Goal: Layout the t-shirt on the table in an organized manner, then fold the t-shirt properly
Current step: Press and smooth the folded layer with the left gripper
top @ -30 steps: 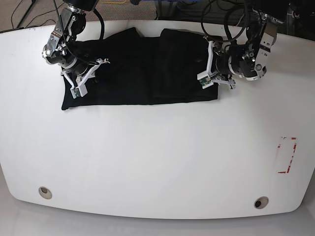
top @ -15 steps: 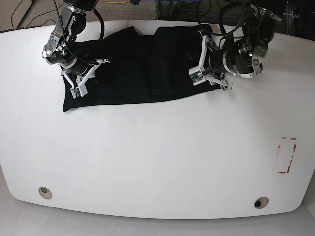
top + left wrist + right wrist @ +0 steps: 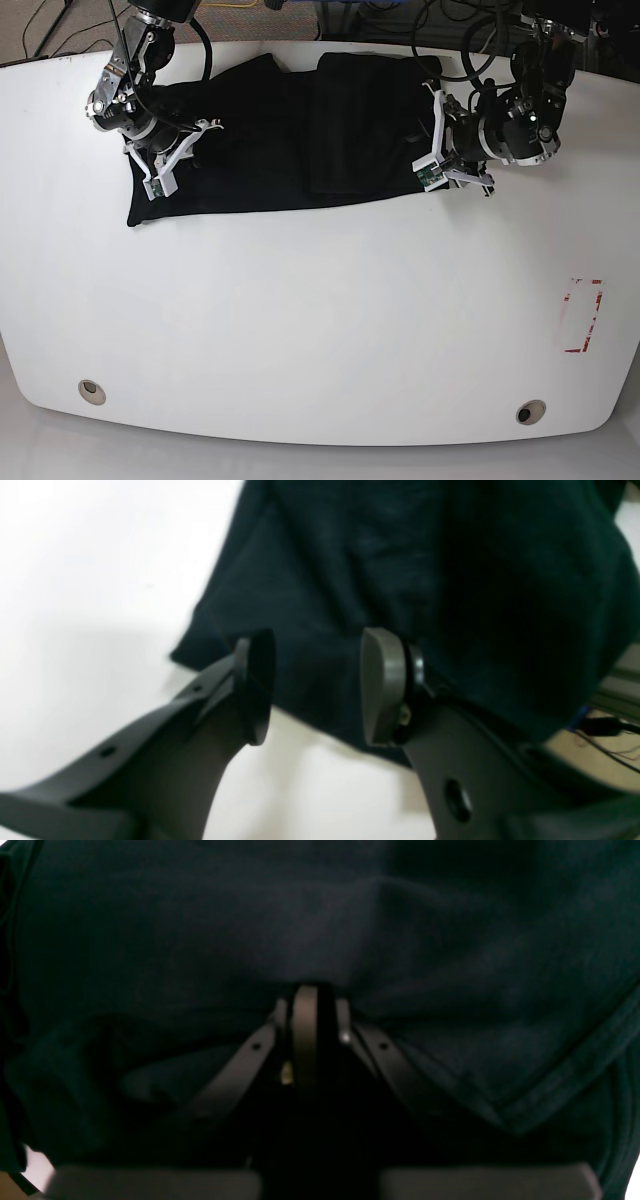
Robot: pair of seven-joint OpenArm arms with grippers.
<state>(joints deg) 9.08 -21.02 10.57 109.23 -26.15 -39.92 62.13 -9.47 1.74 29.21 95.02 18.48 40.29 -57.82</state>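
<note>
While the right pincer (image 3: pixel 160 180) pinches the black t-shirt (image 3: pixel 270 135), the left pincer (image 3: pixel 315 685) gapes, nothing between its pads.

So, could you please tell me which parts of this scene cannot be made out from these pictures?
- Base view: the t-shirt is uniformly black, so its sleeves, collar and fold lines cannot be told apart.
- Right wrist view: the right gripper is buried in dark cloth; how many layers it pinches is hidden.
- Left wrist view: motion blur softens the left gripper; the cloth's far side is cut off by the frame edge.
- Base view: the table has its rear edge covered by arms and cables.
</note>
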